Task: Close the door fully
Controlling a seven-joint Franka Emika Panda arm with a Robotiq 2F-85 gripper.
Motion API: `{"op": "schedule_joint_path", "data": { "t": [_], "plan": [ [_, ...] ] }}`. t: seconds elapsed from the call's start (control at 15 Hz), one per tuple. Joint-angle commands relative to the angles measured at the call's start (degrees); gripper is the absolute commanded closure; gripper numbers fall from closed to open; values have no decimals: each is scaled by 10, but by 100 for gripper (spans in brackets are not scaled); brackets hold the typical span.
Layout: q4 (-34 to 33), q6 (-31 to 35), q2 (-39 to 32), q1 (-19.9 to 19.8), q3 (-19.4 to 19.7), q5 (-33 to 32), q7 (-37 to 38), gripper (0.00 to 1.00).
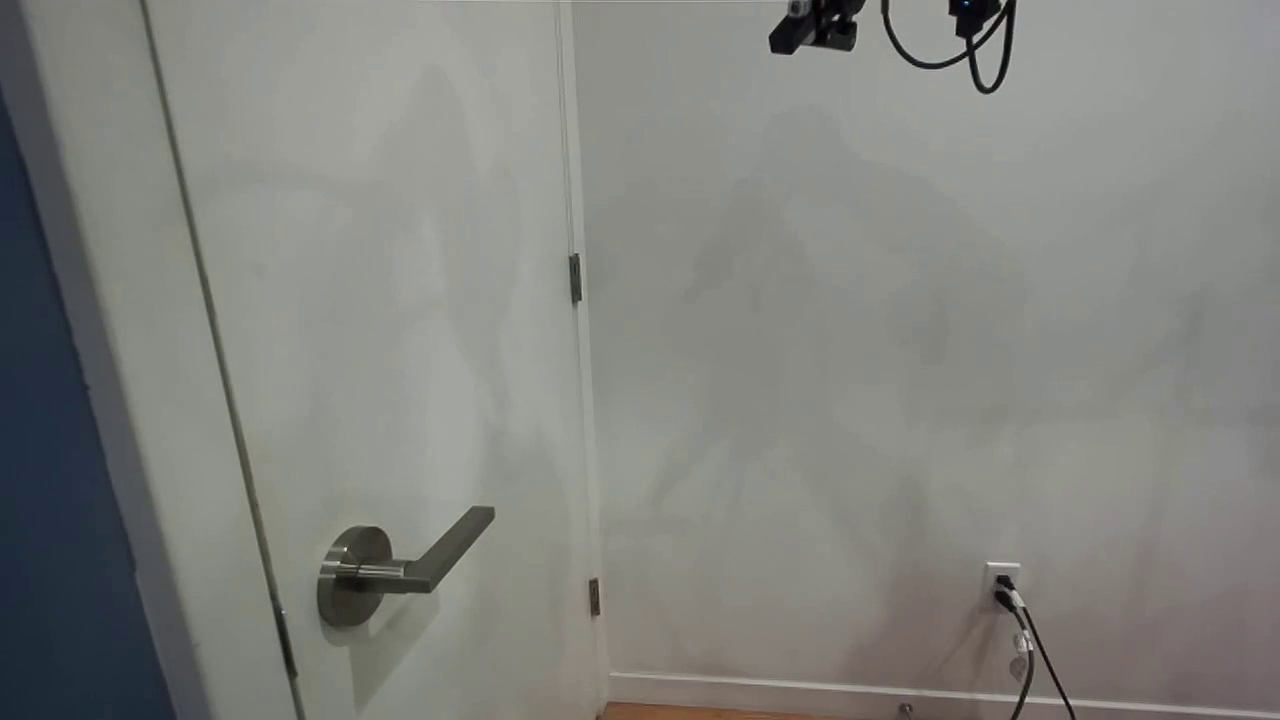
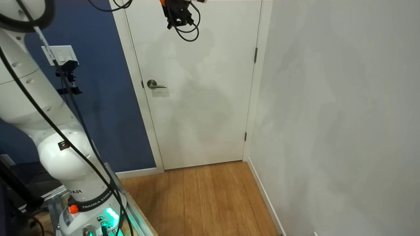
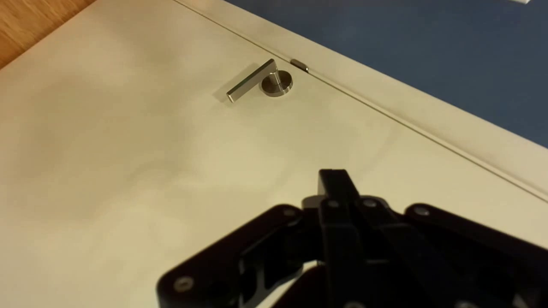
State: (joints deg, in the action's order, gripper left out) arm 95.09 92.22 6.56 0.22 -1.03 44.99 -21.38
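The tall white door point(image 1: 400, 250) stands in its frame in both exterior views point(image 2: 203, 124), with only a thin dark line along its latch-side edge. It looks flush or nearly so; I cannot tell whether it is latched. Its silver lever handle point(image 1: 450, 550) points toward the hinges. In the wrist view the door point(image 3: 128, 171) fills most of the picture, with the handle point(image 3: 252, 81) above the fingers. My gripper point(image 3: 333, 173) is shut, fingertips together with nothing between them, in front of the door panel and apart from the handle. Black arm-end parts point(image 2: 178, 16) are cut off at the top in both exterior views.
The off-white wall point(image 1: 900, 350) meets the hinge side of the door frame, with a power outlet point(image 1: 1002, 575) and cables low down. A blue wall point(image 2: 108, 124) is on the latch side. The arm's base point(image 2: 88, 209) stands left on a metal stand, above a wooden floor point(image 2: 203, 196).
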Motion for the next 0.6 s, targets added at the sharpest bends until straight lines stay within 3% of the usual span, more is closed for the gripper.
{"op": "schedule_joint_path", "data": {
  "t": [0.0,0.07,0.2,0.33,0.4,0.53],
  "plan": [
    [-12,-3,-22,3,5,-15,51,100],
    [-4,-9,-17,0,4,-54,79,74],
    [11,-24,-9,-6,9,-101,107,67],
    [34,-75,11,-18,28,-125,129,53],
    [55,-55,31,-25,32,-169,131,47],
    [85,-78,61,-41,50,-221,141,33]
  ]
}}
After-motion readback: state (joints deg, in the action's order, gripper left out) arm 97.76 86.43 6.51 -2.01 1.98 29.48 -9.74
